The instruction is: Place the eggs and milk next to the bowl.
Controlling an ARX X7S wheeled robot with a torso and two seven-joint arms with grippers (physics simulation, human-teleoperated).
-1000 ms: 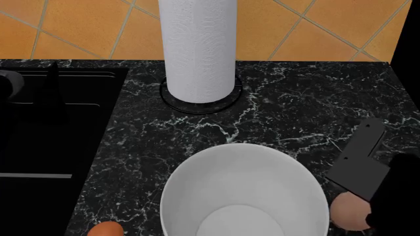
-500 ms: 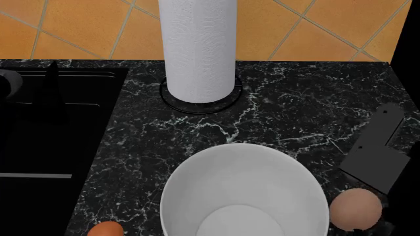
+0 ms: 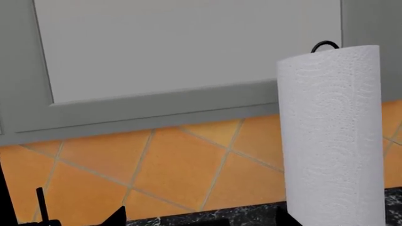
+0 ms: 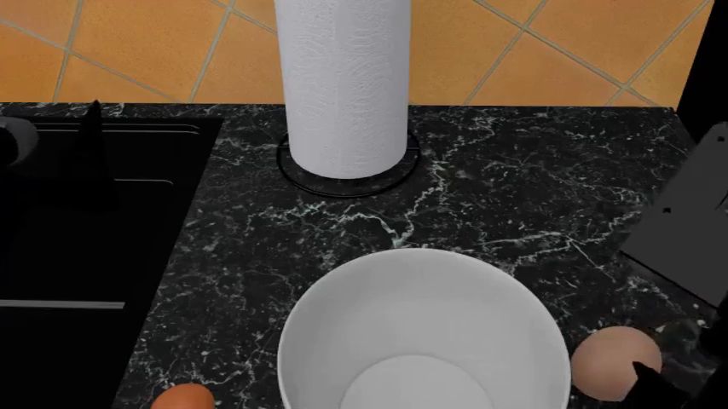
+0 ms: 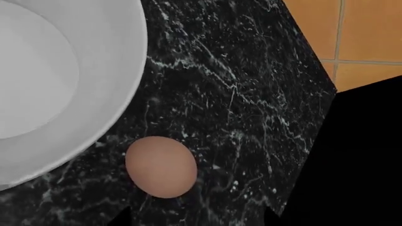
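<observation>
Head view: right end effector [image 4: 683,230] now higher, off pale egg [image 4: 615,361] beside bowl [image 4: 424,281], grip state unclear

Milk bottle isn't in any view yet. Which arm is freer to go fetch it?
Right, tentatively. It sits just off the pale egg beside the bowl, nothing in its grip. The left wrist camera faces the paper towel roll; its gripper's fingertips are visible.
</observation>
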